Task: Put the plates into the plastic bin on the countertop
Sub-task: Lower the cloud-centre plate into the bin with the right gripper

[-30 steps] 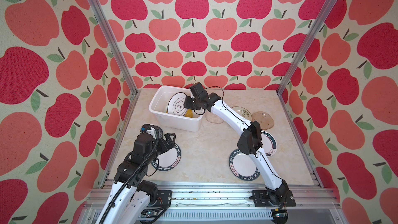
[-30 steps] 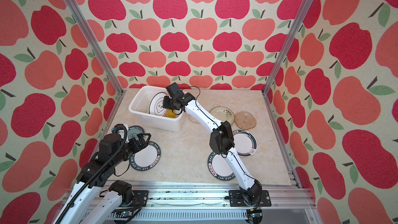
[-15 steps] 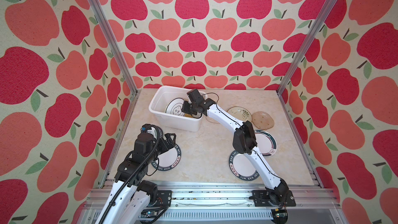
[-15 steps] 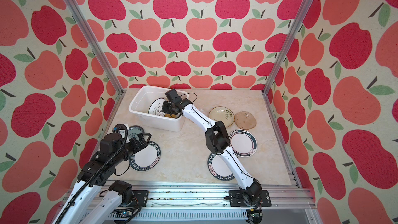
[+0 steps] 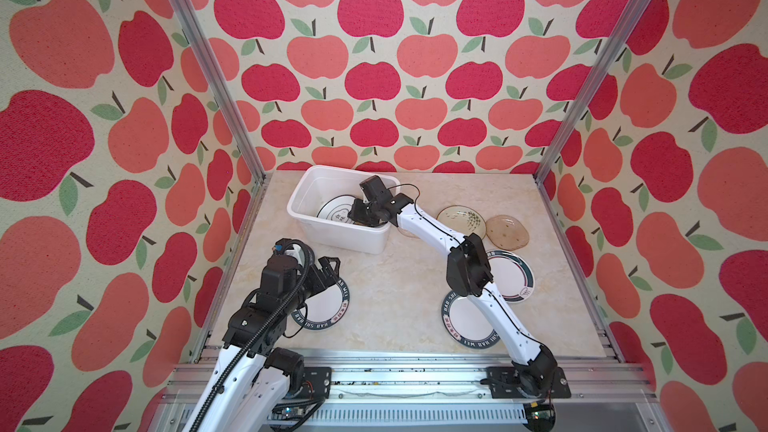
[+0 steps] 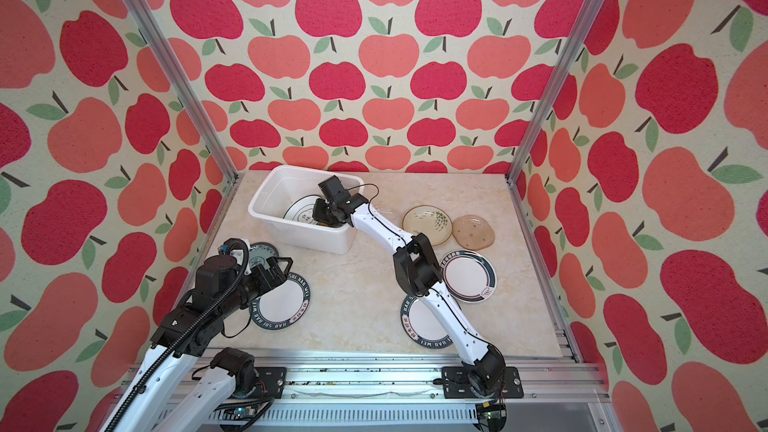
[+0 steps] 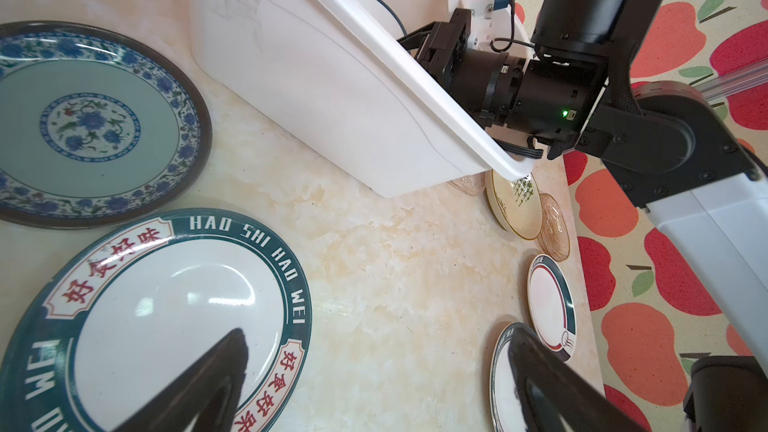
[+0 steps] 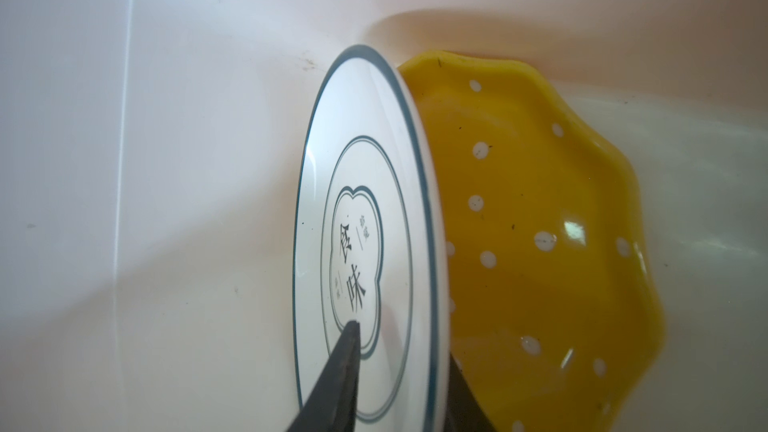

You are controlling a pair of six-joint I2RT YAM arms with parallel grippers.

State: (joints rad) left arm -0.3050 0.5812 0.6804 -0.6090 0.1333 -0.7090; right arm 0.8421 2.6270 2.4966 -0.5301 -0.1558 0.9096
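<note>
The right gripper (image 8: 401, 347) is down inside the plastic bin (image 5: 336, 238), one finger laid on the face of the white emblem plate (image 8: 357, 209) and the other behind its rim, so the jaws straddle that rim. Whether they pinch it or stand loose around it cannot be told. The plate overlaps the yellow dotted plate (image 8: 532, 218) lying against the bin's wall and looks to be resting partly on it. I judge this to be the set-down of one plate. The next move calls for fully parted jaws and a straight lift clear of the bin's rim, without dragging the plate up. The wrist is bent down over the bin's right end, the forearm slants back across the countertop (image 5: 395, 284), and the elbow stands above a green-rimmed plate (image 5: 513, 276) near the right edge, with the base at the near edge. The bin sits in the far left corner. The left gripper (image 7: 376, 340) hangs with its jaws wide apart over a lettered plate (image 7: 166, 305) near the near left corner, beside a blue floral plate (image 7: 91, 122). At least five other plates are not yet in the bin.
</note>
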